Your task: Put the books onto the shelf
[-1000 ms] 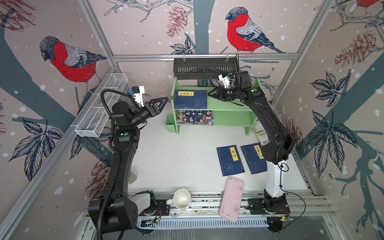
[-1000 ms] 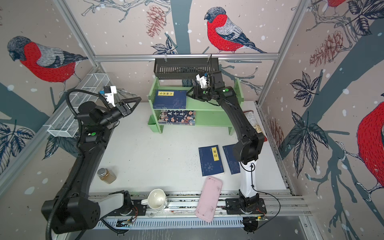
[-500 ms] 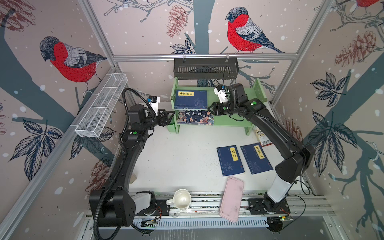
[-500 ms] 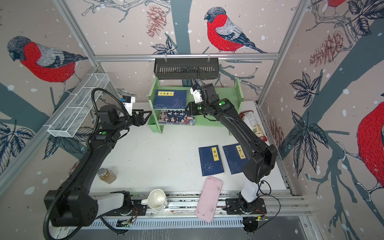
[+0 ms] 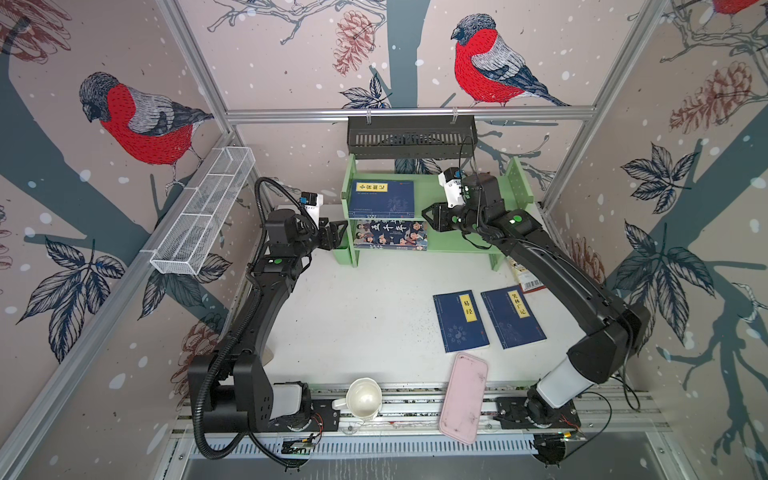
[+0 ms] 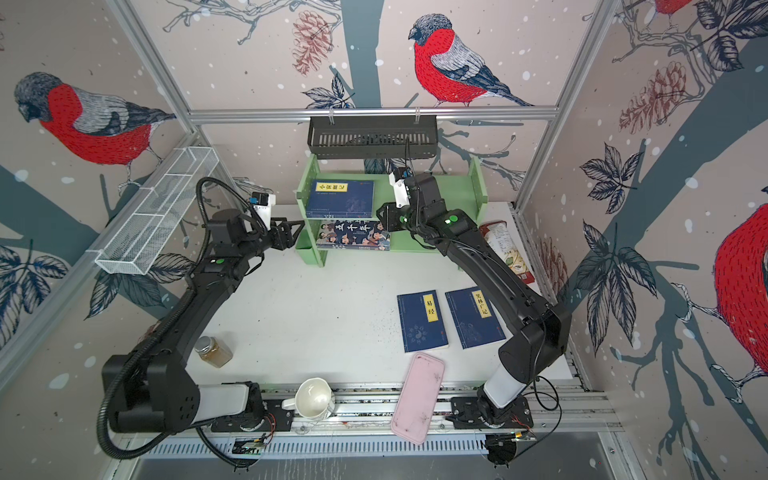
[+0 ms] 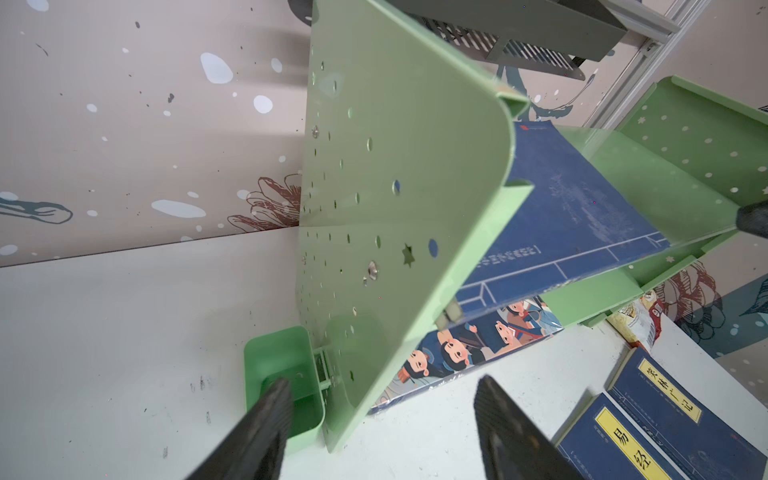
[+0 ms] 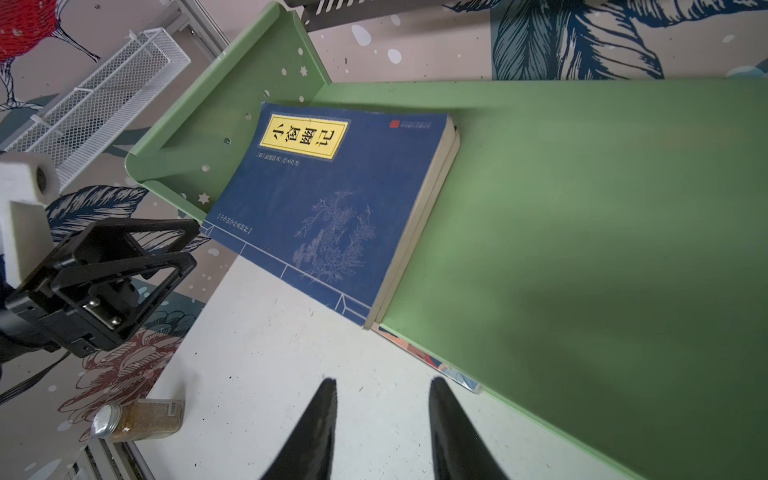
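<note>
The light green shelf (image 5: 519, 187) (image 6: 478, 183) stands at the back of the table. On its top tier lies a navy book (image 5: 382, 199) (image 6: 340, 197) (image 8: 328, 208) with a yellow label, stacked on a second one. The cartoon book (image 5: 390, 235) (image 6: 353, 235) (image 7: 478, 345) lies on the lower tier. Two more navy books (image 5: 460, 320) (image 5: 513, 316) (image 6: 422, 322) lie flat on the table at the right. My left gripper (image 5: 338, 235) (image 7: 382, 386) is open, its jaws just left of the shelf's left panel front edge. My right gripper (image 5: 430, 216) (image 8: 382, 384) is open and empty, just in front of the top tier.
A black slotted basket (image 5: 411, 137) hangs above the shelf and a white wire basket (image 5: 203, 216) on the left wall. A pink tray (image 5: 463, 395) and white mug (image 5: 363, 399) sit at the front edge, a spice jar (image 6: 214, 351) front left, a snack bag (image 6: 505, 249) right of the shelf.
My left gripper has moved right and down to the shelf's left panel. My right gripper has come forward and down from over the top tier to its front edge, jaws a little narrower.
</note>
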Available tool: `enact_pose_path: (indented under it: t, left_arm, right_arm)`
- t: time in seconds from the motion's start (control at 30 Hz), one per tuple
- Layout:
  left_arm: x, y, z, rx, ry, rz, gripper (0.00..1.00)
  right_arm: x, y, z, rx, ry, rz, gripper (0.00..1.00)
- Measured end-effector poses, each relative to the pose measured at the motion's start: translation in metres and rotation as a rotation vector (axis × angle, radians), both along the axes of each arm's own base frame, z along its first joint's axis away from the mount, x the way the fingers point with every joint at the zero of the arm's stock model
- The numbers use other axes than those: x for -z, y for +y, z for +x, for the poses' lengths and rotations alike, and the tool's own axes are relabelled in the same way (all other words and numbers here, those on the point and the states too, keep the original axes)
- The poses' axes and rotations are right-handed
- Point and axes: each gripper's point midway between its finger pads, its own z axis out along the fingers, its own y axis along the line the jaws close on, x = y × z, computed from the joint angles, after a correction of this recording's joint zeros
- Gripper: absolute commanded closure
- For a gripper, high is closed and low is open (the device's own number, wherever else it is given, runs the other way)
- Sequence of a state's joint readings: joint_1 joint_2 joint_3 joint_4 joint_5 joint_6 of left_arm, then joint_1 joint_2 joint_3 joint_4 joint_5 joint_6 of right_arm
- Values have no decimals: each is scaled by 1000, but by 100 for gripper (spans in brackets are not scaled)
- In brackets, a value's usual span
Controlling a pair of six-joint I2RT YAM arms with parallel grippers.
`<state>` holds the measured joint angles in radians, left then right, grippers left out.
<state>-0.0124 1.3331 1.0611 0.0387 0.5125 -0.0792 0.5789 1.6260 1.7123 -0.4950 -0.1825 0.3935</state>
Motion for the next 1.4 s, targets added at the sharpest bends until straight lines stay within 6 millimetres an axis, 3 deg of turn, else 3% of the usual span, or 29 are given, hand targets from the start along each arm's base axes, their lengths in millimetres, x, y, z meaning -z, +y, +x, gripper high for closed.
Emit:
enact_pose_path:
  t: [0.73, 1.4]
  left_arm:
    - [-1, -7, 14, 11, -22, -45, 30]
    - [-2, -6, 13, -2, -17, -68, 30]
  right_arm:
    - [-4, -1, 0, 15, -3, 23, 60]
    - [-4, 20, -10, -49, -14, 6, 58]
